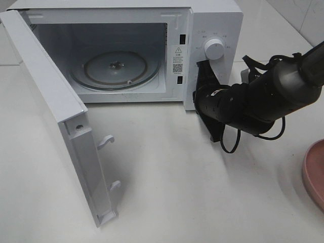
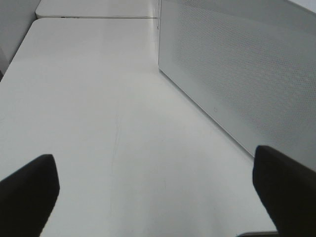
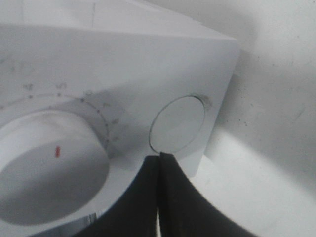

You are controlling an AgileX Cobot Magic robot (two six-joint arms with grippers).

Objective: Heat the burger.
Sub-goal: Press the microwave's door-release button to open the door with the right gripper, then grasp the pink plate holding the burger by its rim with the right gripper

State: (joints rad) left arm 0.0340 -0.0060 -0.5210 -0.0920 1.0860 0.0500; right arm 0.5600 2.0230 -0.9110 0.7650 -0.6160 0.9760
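The white box-shaped microwave oven (image 1: 212, 17) stands at the back of the white surface (image 1: 177, 182). Its flat white door (image 1: 50, 96) swings out forward from its left side. A round glass turntable (image 1: 115, 70) lies inside. The black right claw (image 1: 203, 65) is at its front panel, just below the round white dial (image 1: 213, 49). A shallow pink round plate (image 1: 316, 174) lies well right of the microwave, nearer the front.

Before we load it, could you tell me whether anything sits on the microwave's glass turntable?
No, the glass turntable lies bare inside the open microwave.
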